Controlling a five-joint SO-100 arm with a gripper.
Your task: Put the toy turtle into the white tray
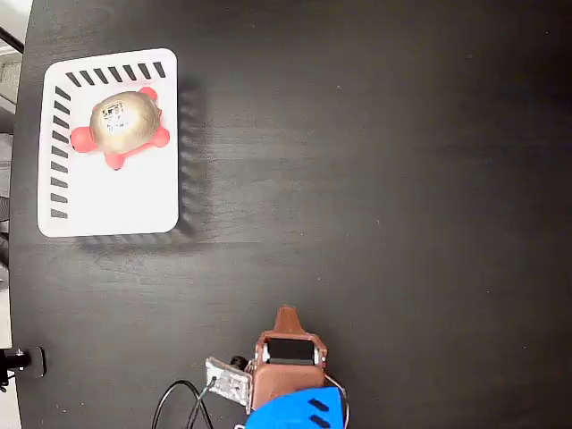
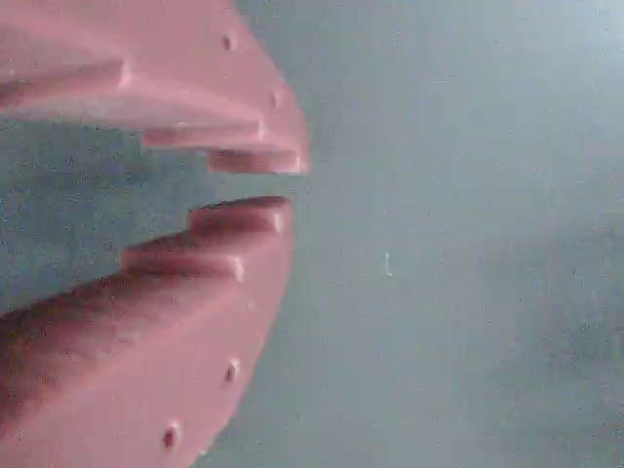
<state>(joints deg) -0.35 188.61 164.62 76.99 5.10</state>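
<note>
The toy turtle (image 1: pixel 125 123) lies inside the white tray (image 1: pixel 134 210), in the tray's upper half in the fixed view, its gold-tan shell up and its red head and feet showing. My gripper (image 1: pixel 286 315) is far from it, drawn back near the bottom edge of the table, well below and to the right of the tray. In the wrist view the gripper (image 2: pixel 283 183) shows its two pink fingers (image 2: pixel 195 312) brought almost together with only a thin slit between the tips. Nothing is held; only bare table lies behind them.
The black table (image 1: pixel 384 179) stretches wide to the right of the tray. A small grey board (image 1: pixel 228 380) with black cables sits beside the arm's blue base (image 1: pixel 295 413). A dark clamp (image 1: pixel 22 362) shows at the lower left edge.
</note>
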